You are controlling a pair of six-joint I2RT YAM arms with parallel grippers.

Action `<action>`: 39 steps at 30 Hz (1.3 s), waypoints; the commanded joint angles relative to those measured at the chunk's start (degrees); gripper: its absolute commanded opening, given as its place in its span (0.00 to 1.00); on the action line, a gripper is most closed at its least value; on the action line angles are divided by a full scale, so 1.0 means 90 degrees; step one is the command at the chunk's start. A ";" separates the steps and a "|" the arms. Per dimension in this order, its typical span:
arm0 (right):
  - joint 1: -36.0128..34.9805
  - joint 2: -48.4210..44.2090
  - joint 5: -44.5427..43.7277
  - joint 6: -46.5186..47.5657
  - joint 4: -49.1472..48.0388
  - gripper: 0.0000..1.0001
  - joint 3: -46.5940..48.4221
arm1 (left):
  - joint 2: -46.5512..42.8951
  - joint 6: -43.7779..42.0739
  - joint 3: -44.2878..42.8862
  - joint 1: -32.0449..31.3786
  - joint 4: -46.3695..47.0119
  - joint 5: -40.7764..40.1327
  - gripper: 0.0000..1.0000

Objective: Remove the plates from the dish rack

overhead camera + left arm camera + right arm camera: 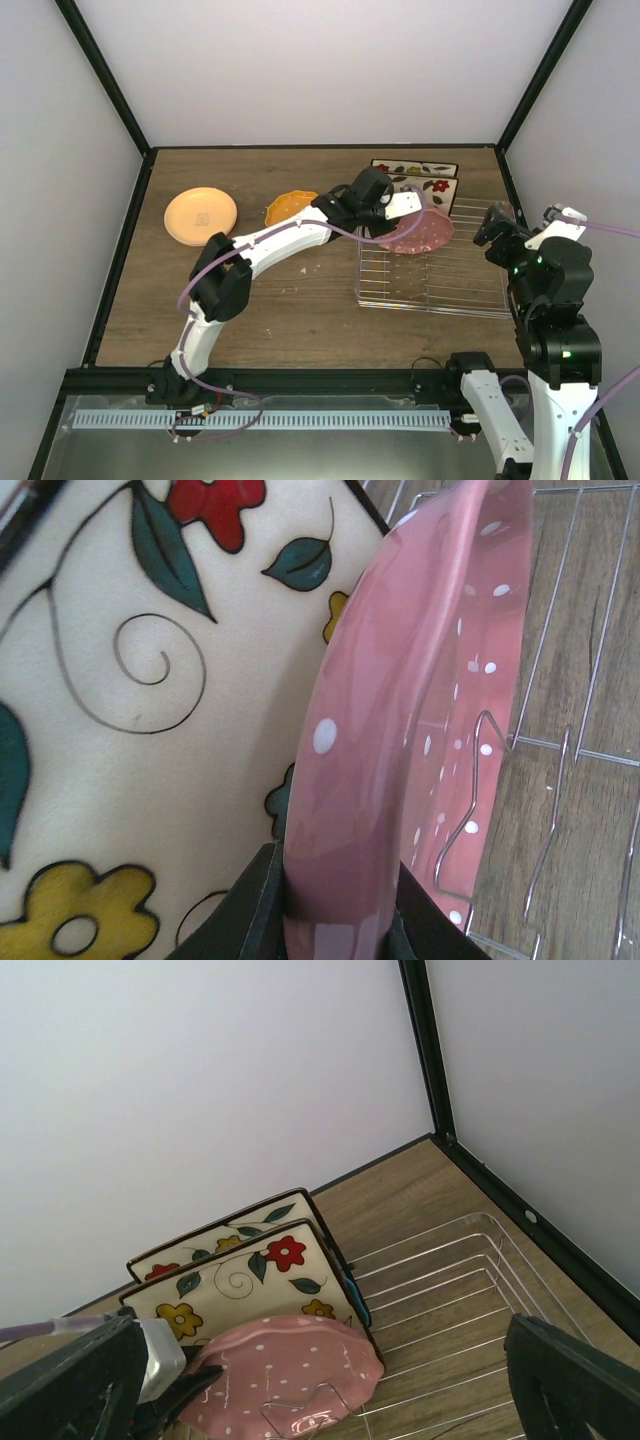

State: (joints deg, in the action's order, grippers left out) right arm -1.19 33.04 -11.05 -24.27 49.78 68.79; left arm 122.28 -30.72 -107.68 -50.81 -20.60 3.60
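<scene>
The dotted pink plate (400,730) is round, glossy and sprinkled with small white spots. It is tilted over the far left corner of the rack (440,285), just in front of the square plates (245,1270). The left pincer (335,925) is clamped on its rim, one dark finger on each face. Whether the plate touches the wires I cannot tell.

There are two square plates, cream with dark rims and red and yellow flowers. They stand upright, one behind the other, at the rack's far end. Something blue shows behind the front one; the rest of the silver wire rack holds nothing else that I can make out.

Two more plates lie flat on the table (300,300) near its far left corner: a pale orange plate (200,215) and a smaller orange scalloped plate (288,208).

The right pincer (325,1325) hangs by the rack's right edge, fingers spread wide on nothing.
</scene>
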 commanded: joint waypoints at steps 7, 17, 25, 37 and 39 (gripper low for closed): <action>0.0035 0.0028 0.0283 -0.0122 -0.0487 1.00 -0.0312 | -0.1392 0.0643 -0.0517 0.0013 0.0553 -0.0485 0.04; 0.0035 0.0038 0.0378 -0.0176 -0.0546 1.00 -0.0425 | -0.2212 0.0705 -0.0538 0.0068 0.0837 -0.1063 0.04; 0.0035 0.0060 0.0520 -0.0213 -0.0577 1.00 -0.0525 | -0.3278 0.1708 -0.0884 0.1016 0.1541 -0.1657 0.04; 0.0035 0.0216 0.0869 -0.0307 -0.0843 1.00 -0.0647 | -0.3144 0.6468 0.1054 0.5168 0.0452 0.0774 0.04; 0.0036 0.0201 0.0874 -0.0313 -0.0822 1.00 -0.0637 | -0.3071 0.7107 0.1888 0.5481 0.0710 0.1404 0.04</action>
State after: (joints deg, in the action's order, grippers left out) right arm -1.21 35.03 -4.19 -26.65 43.57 62.59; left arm 93.43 15.57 -102.32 -4.14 -16.53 0.03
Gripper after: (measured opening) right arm 0.997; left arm 0.179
